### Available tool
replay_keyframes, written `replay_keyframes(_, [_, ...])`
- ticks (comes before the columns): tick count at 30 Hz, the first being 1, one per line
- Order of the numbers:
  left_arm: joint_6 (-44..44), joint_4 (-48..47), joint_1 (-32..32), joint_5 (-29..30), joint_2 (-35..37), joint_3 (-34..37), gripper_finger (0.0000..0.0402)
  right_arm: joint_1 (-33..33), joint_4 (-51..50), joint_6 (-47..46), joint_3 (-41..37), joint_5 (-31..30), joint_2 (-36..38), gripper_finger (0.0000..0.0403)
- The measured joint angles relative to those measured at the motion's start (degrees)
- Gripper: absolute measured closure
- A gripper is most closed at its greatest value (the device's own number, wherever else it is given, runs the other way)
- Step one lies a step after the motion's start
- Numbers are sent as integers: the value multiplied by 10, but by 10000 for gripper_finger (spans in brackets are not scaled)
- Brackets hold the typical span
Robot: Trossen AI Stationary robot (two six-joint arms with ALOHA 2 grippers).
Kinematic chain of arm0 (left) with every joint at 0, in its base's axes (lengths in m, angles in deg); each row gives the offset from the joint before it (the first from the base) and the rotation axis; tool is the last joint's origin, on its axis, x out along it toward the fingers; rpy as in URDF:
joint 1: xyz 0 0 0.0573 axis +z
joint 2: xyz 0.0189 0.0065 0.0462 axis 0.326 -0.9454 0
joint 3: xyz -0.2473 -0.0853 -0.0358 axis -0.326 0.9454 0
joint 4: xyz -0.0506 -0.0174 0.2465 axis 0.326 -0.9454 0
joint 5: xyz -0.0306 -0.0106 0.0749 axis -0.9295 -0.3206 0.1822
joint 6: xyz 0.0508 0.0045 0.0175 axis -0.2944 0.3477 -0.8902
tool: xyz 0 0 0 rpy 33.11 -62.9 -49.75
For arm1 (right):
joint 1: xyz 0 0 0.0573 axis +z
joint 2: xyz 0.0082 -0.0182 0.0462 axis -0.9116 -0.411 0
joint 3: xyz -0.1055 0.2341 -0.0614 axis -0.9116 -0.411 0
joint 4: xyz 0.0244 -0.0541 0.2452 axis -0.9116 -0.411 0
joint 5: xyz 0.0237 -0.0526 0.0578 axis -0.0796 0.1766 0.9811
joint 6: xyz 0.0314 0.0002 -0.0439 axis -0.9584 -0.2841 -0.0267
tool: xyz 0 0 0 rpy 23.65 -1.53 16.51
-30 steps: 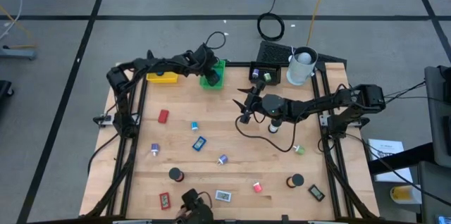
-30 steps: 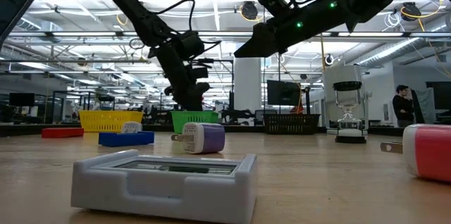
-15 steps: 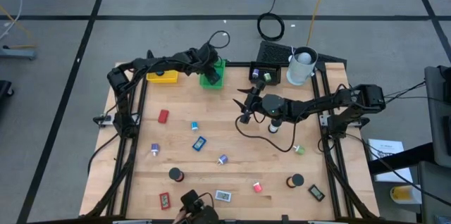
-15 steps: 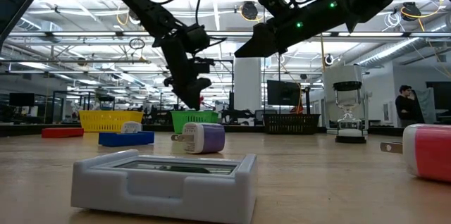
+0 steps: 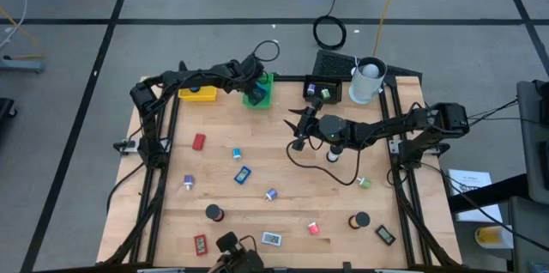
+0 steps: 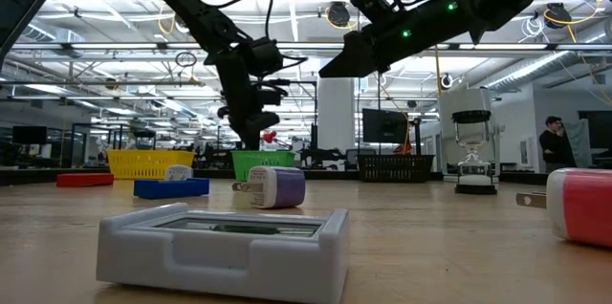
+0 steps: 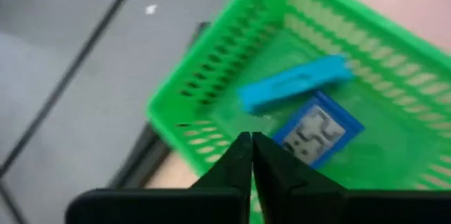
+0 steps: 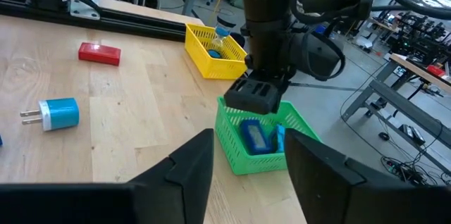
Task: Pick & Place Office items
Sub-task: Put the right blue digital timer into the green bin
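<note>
My left gripper (image 7: 251, 150) hangs shut and empty just over the green tray (image 5: 260, 91) at the table's far edge, slanting down. A flat blue piece (image 7: 292, 83) and a small blue item with a display (image 7: 318, 131) lie in that tray. My right gripper (image 8: 250, 160) stands open and empty above mid-table (image 5: 296, 127), level and pointing toward the green tray (image 8: 264, 139). Other office items lie loose on the table: a red piece (image 5: 199, 142), a blue plug (image 5: 237, 154), two black rolls (image 5: 213, 213) (image 5: 359, 220) and a white-framed piece (image 6: 225, 247).
A yellow tray (image 5: 198, 94) stands left of the green one, with black trays (image 5: 322, 91) and a white cup (image 5: 367, 80) to its right. Arm frames run down both sides of the table. A cable (image 5: 309, 166) trails under my right arm. A person (image 6: 550, 141) stands far behind.
My left gripper has tipped its wrist and come up slightly from the green tray's rim, staying over the tray. In the low view its fingers have come together. My right arm has kept still.
</note>
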Motion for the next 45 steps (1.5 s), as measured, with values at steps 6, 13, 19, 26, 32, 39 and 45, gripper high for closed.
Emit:
replay_keyframes(6, [-12, -1, -5, -9, 0, 0, 387, 0, 1, 0, 0, 0, 0, 249])
replay_keyframes(13, [-20, 44, 3, -80, -5, 0, 397, 0, 9, 0, 0, 0, 0, 257])
replay_keyframes(19, [-16, 53, 23, -126, -13, 0, 398, 0, 11, 3, 0, 0, 0, 262])
replay_keyframes(26, [-23, 69, 28, -149, -38, 1, 399, 0, 13, 9, 0, 0, 0, 262])
replay_keyframes(32, [-8, 105, 32, -149, -38, 1, 399, 0, 13, 9, 0, 0, 0, 262])
replay_keyframes(39, [6, 120, 44, -149, -52, 0, 399, 0, 13, 9, 0, 0, 0, 262])
replay_keyframes(45, [12, 149, 41, -142, -64, 0, 399, 0, 13, 6, 0, 13, 0, 262])
